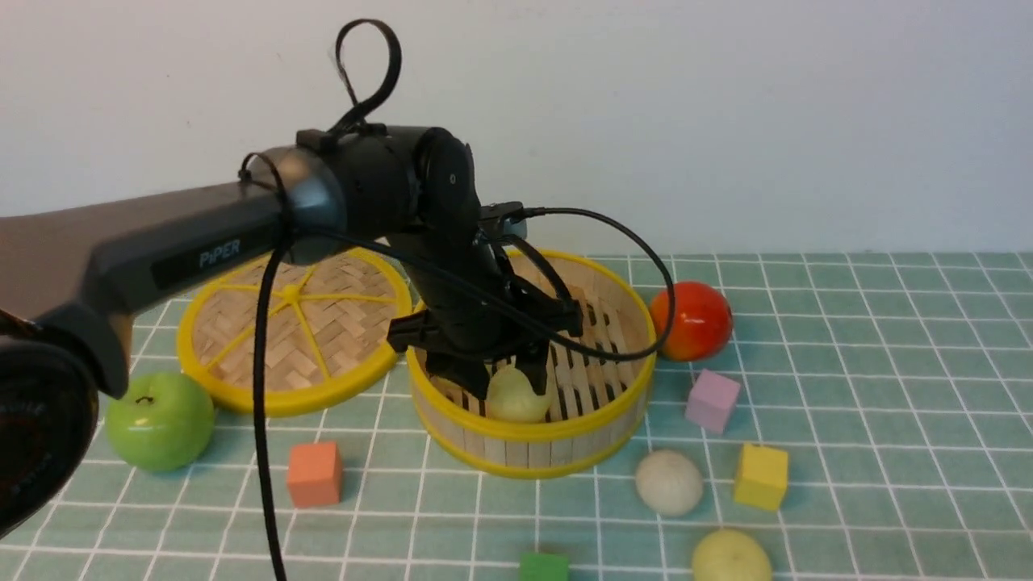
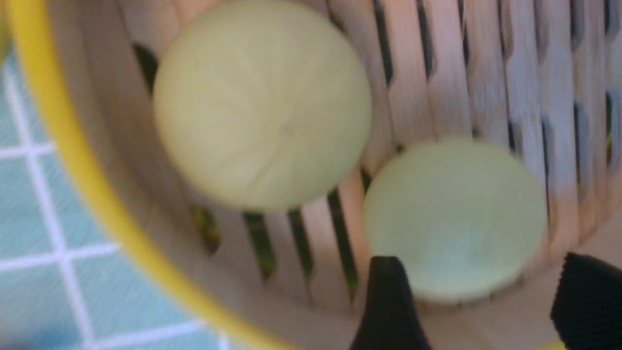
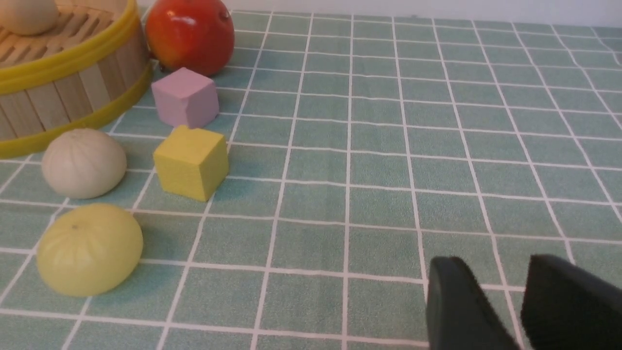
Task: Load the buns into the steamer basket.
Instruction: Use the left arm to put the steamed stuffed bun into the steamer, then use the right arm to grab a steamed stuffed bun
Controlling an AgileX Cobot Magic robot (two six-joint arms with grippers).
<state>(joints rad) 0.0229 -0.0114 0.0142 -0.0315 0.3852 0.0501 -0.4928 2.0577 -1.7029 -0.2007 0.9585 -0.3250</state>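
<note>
Left hand [image 1: 500, 375] hung low inside the steamer basket [image 1: 557, 432], released, its black fingers [image 2: 388, 301] spread apart and gripping nothing. Through the left wrist camera, a yellow-green bun [image 2: 454, 218] lay on the slatted floor just beyond the fingertips, close to the basket's wall; whether a finger brushed it could not be told. A larger-looking yellow-green bun [image 2: 262, 102] sat just beside it, also near the wall. From the front only one of these showed, between the fingers by the near wall.

The right hand [image 3: 498, 265] was low over the green tiled worktop [image 1: 888, 403], well apart from the basket, its jaws a little apart with nothing between them. Its camera caught the edge of one pale bun inside the basket; which one could not be told.

Two buns lay outside. An off-white bun [image 1: 669, 482] rested on the worktop just in front of the basket, on its right side, near a yellow cube [image 1: 760, 476]. The outer yellow-green bun [image 1: 730, 557] lay closer to the robot.

The woven lid [image 1: 294, 327] lay flat to the basket's left, a green apple [image 1: 160, 420] in front of it. A red-orange fruit [image 1: 692, 320] sat just beside the basket's right rim, a lilac cube [image 1: 713, 400] below it. An orange cube [image 1: 315, 474] and a green cube [image 1: 543, 566] stood nearer the robot.
</note>
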